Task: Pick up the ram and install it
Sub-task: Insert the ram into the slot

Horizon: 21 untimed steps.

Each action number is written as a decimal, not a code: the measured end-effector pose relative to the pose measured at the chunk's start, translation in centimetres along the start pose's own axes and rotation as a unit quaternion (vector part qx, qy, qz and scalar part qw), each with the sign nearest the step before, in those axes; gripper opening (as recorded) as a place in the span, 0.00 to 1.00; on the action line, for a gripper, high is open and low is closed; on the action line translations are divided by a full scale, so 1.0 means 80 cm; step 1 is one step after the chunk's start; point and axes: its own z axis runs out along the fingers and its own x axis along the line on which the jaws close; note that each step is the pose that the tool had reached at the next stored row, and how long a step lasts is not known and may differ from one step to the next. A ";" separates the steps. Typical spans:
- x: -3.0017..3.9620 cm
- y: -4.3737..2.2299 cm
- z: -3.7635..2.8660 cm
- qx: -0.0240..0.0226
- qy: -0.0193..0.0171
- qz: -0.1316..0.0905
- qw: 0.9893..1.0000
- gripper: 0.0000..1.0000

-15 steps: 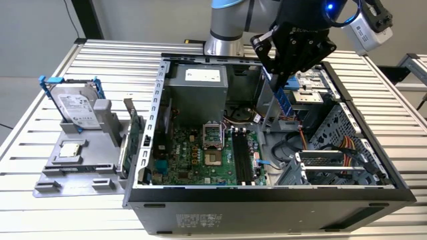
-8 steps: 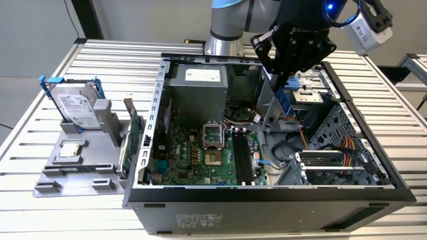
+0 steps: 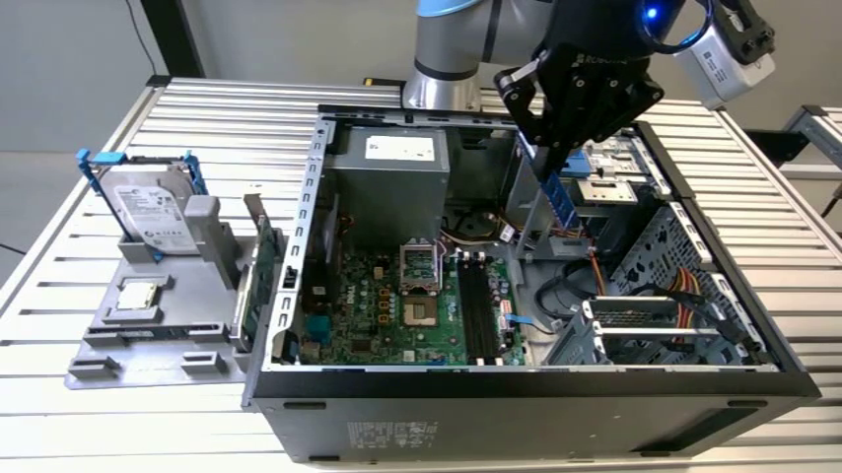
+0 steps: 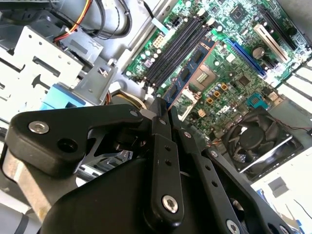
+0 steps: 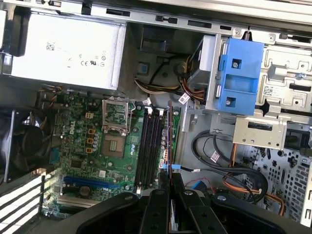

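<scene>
From my console I see a desk point(image 3: 79, 414) of ribbed, silvery metal slats spanning the exterior view. Behind it is a plain, pale grey wall point(image 3: 66, 39) with a dark upright post point(image 3: 175, 34) in front. Grey floor point(image 3: 30, 197) shows at the exterior view's left. A second slatted surface point(image 3: 818, 133) sits at its right edge. The light is soft and even.

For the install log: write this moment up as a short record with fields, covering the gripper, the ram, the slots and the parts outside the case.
gripper: gripper shut on the ram, above the open case
ram: ram held on edge, hanging over the motherboard, not seated
memory slots: memory slots black, below the ram; those that show look empty
outside the case: hard drive in its blue frame and green card, at the exterior view's left
</scene>
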 end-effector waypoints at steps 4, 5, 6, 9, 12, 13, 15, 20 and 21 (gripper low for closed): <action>-0.0047 -0.0007 0.0042 0.000 0.000 0.003 1.000 0.00; -0.0055 -0.0008 0.0055 0.000 0.000 0.004 1.000 0.00; -0.0062 -0.0009 0.0067 0.000 0.000 0.005 1.000 0.00; -0.0076 -0.0011 0.0096 0.000 0.000 0.009 1.000 0.00; -0.0087 -0.0013 0.0120 0.000 0.000 0.013 1.000 0.00; -0.0091 -0.0014 0.0126 0.000 0.000 0.014 1.000 0.00; -0.0098 -0.0015 0.0138 0.001 0.000 0.017 1.000 0.00; -0.0118 -0.0018 0.0164 0.001 -0.001 0.023 1.000 0.00; -0.0120 -0.0018 0.0169 0.001 -0.001 0.024 1.000 0.00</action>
